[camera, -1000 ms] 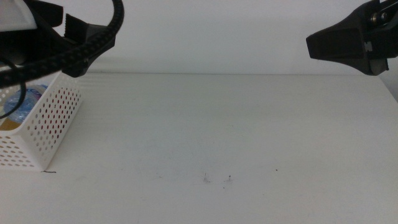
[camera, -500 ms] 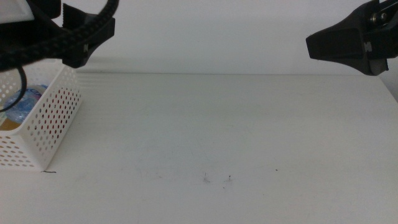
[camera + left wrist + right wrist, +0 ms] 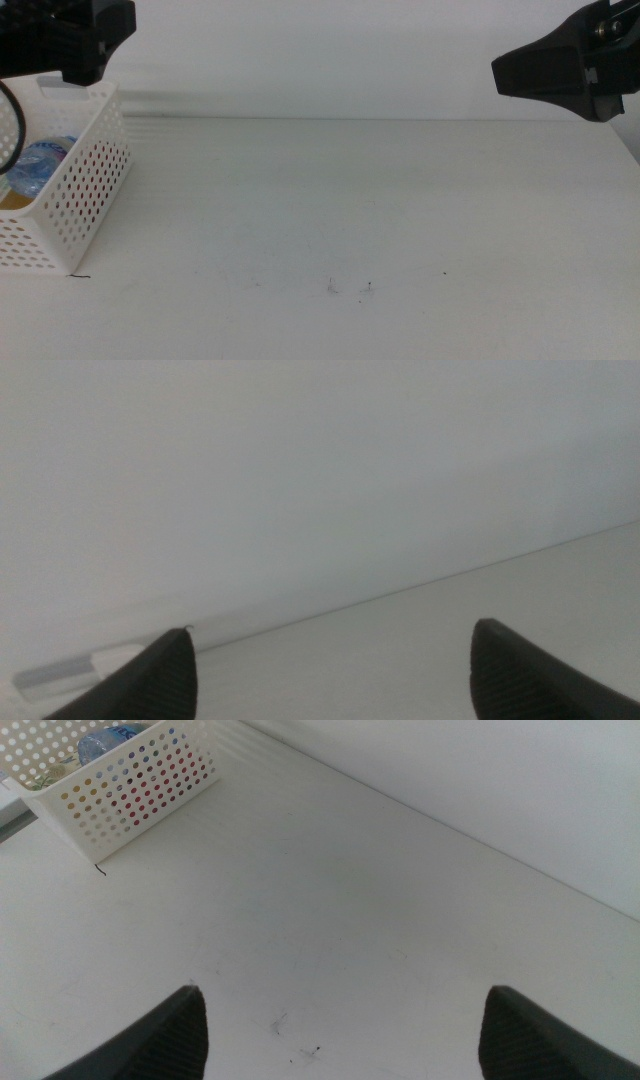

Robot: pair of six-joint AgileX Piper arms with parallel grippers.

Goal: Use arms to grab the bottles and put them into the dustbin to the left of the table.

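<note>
At far left of table (image 3: 380, 210): dustbin (image 3: 85, 190), white, perforated sides, upright on the surface. Inside, seen over the rim: water bottle (image 3: 38, 165) with blue label, lying against the near wall; a sliver of something yellow-brown (image 3: 14, 201) below it (identity not discernible). Something red, likely the red can, visible through the perforations.

Above the dustbin, top-left corner of middle view: left gripper (image 3: 330, 670), raised clear of the rim. Jaws spread wide in its wrist view, nothing between them.

Top right of middle view: right gripper (image 3: 340, 1025), held high over the table's far right edge, well apart from the dustbin. Jaws likewise spread wide, holding nothing. A few dark specks (image 3: 350, 288) noted near table front.
</note>
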